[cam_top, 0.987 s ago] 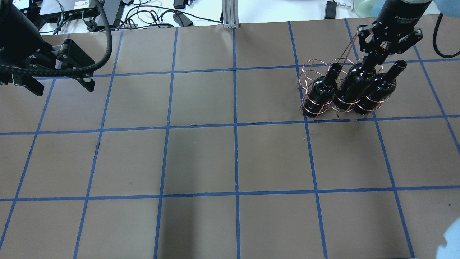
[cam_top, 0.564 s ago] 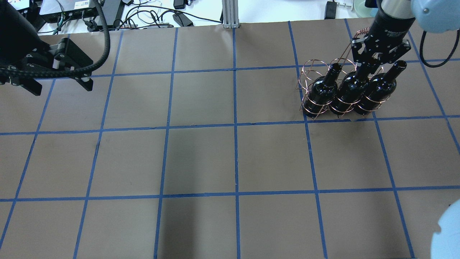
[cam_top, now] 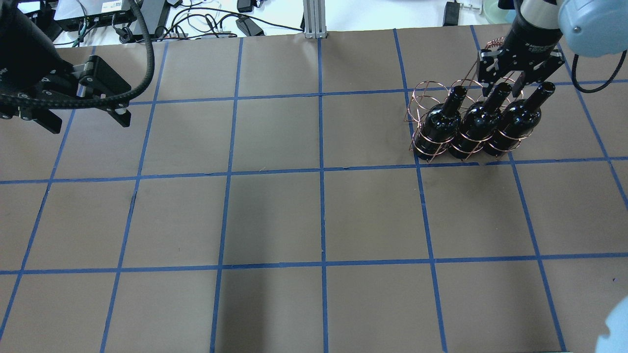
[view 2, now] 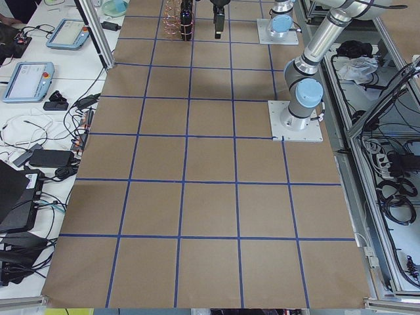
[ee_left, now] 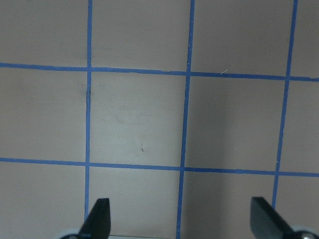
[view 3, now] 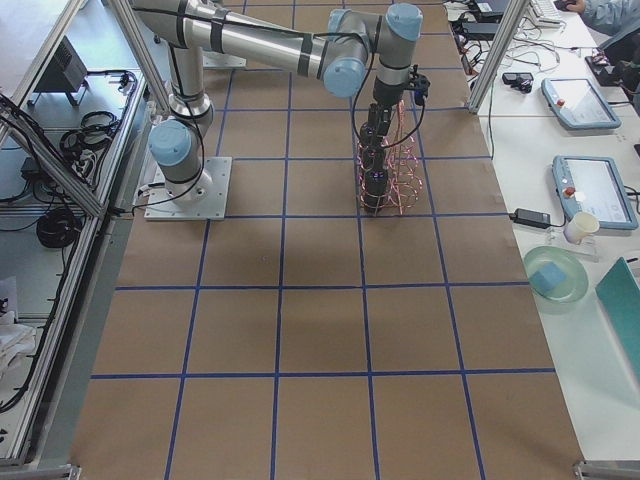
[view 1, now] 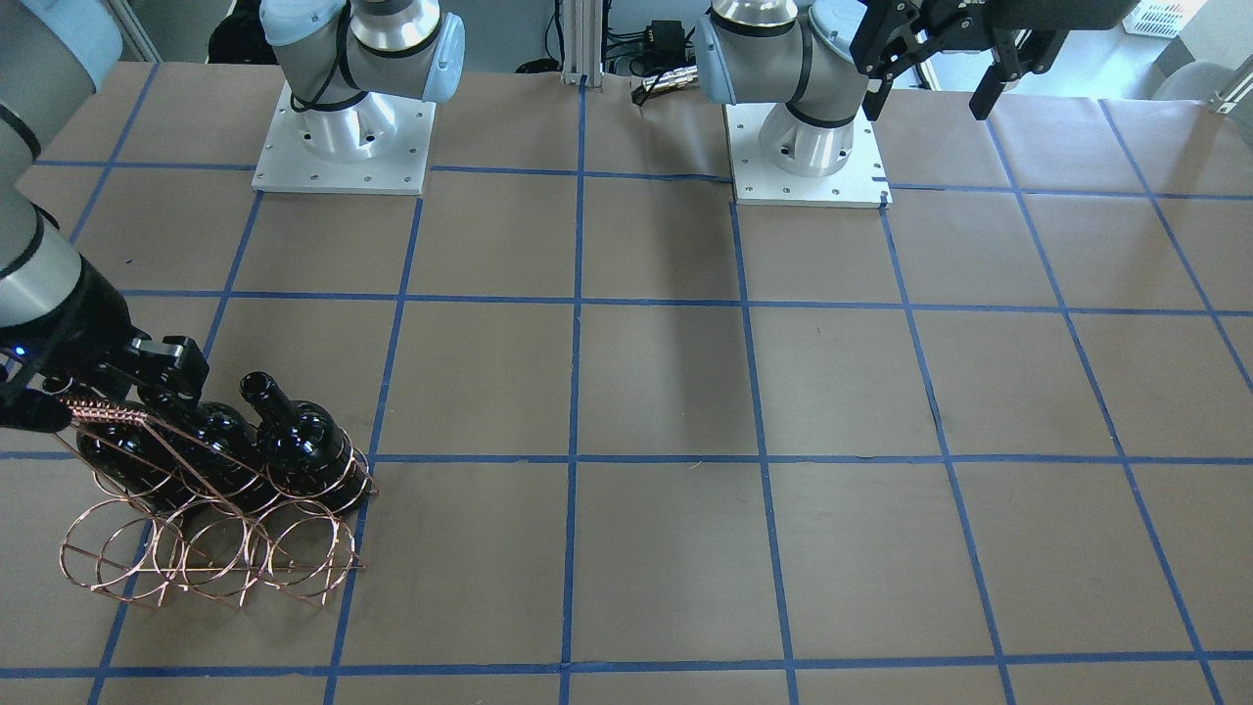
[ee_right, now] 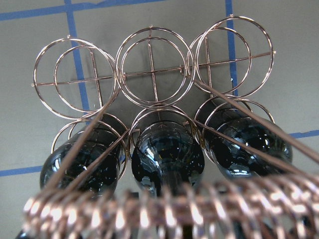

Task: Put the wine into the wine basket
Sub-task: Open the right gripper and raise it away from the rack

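1. Right gripper (cam_top: 501, 89) straddles the neck of the middle wine (cam_top: 478, 128). Its fingers look parted, with a sliver of gap either side, so I read it as let go.
2. That bottle sits in the middle ring of the wine basket (ee_right: 151, 68), in the row nearer the robot, between two other bottles (cam_top: 439, 127).
3. I judge this the release step. Next I'd lift straight up, minding the coiled top bar (ee_right: 164, 211).
4. Left gripper (ee_left: 182, 221) hangs wide and empty, well apart.
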